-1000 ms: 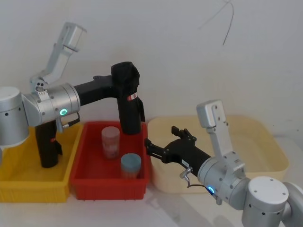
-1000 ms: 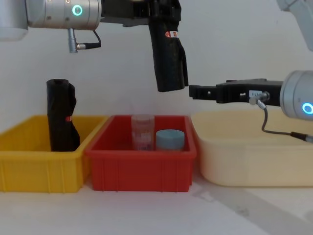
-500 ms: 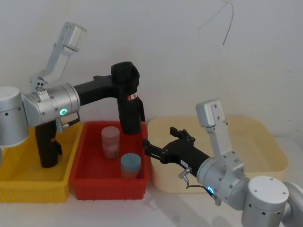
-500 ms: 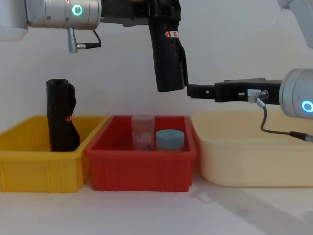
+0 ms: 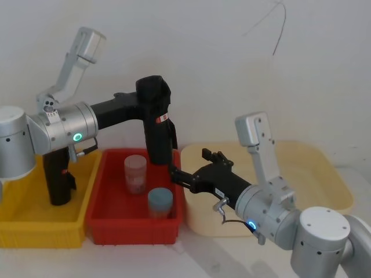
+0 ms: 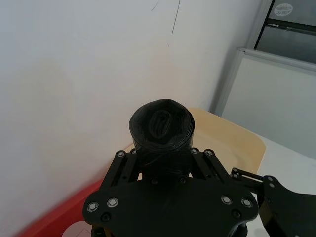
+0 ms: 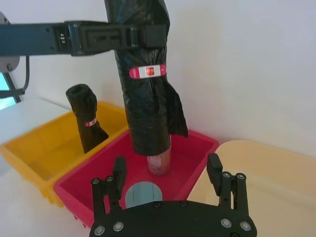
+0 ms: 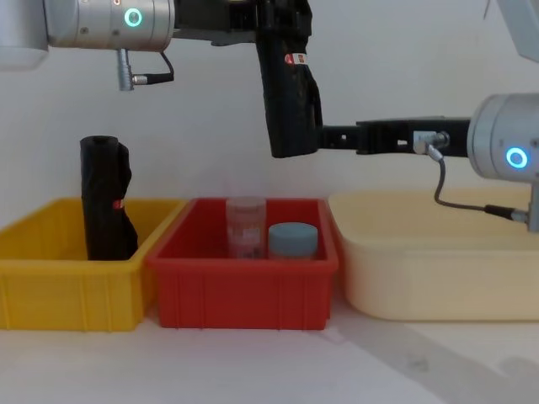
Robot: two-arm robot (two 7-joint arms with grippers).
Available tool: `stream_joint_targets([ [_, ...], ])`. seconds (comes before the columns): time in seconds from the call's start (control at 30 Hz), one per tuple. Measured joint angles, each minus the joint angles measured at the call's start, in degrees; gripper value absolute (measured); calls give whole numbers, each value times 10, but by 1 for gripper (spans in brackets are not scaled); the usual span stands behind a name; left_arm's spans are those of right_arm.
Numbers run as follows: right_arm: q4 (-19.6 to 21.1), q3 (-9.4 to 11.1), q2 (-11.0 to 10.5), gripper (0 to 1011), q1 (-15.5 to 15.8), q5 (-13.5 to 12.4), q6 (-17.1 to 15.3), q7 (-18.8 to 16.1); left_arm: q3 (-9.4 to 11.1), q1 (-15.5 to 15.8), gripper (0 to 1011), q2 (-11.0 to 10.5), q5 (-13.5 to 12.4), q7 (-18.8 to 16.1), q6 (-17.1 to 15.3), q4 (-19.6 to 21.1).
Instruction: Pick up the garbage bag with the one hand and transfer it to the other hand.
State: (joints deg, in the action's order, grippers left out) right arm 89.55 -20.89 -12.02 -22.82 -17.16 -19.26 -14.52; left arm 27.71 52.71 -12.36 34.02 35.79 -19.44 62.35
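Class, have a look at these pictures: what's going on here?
The left tool holds the garbage bag upright by its upper end, above the red bin. The right tool reaches in from the side toward the bag's lower part with its fingers open and has not gripped it. The handover is not yet done.

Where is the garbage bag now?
The garbage bag hangs upright in the left gripper above the red bin, left of centre in the head view; the open right gripper is at its lower end.
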Motion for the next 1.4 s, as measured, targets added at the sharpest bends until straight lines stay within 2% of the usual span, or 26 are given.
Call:
stream_joint_targets([
  [0.3,-1,-3,5,1001,-11,-2,-3,4,0,0,359,0,0,0,0,0],
  [0.83,-42,-15,27,1001,-36,9,7,9,0,0,359,0,0,0,0,0],
  [1.4,-68,-23,46,1001,-60,18,16,1,0,0,359,0,0,0,0,0],
])
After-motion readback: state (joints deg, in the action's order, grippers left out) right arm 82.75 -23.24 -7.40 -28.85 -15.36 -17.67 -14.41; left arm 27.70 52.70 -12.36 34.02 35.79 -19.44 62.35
